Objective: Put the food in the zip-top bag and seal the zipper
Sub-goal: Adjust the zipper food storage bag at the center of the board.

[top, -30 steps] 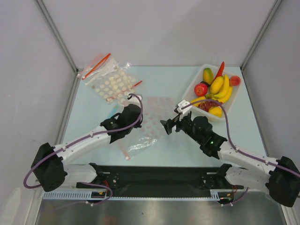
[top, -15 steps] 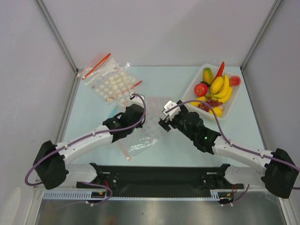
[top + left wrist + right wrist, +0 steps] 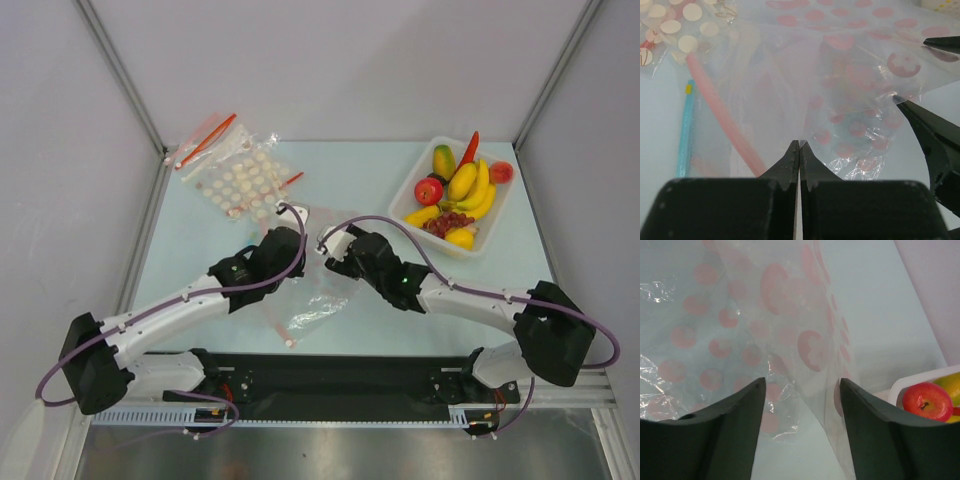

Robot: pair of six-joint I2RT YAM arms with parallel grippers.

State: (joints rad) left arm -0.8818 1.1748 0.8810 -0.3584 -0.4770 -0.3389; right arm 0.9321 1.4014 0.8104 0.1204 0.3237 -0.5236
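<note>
While your left end effector (image 3: 799, 146) is clamped on the bag (image 3: 310, 300) at mid bench (image 3: 370, 170), the half-open right end effector (image 3: 801, 381) straddles a fold and could nip both walls, so the mouth won't open.

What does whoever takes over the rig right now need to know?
Grippers: left gripper shut, pinching the film of the zip-top bag mid-table. The right gripper is open, jaws either side of a raised fold of that bag, not gripping.
Things: all the food sits in the white tray at far right; none is in the bag. The zipper is visible; I cannot tell whether the mouth is open.
Done: one grip on the bag.
Left: open the mouth, load the food, seal the zipper.
</note>
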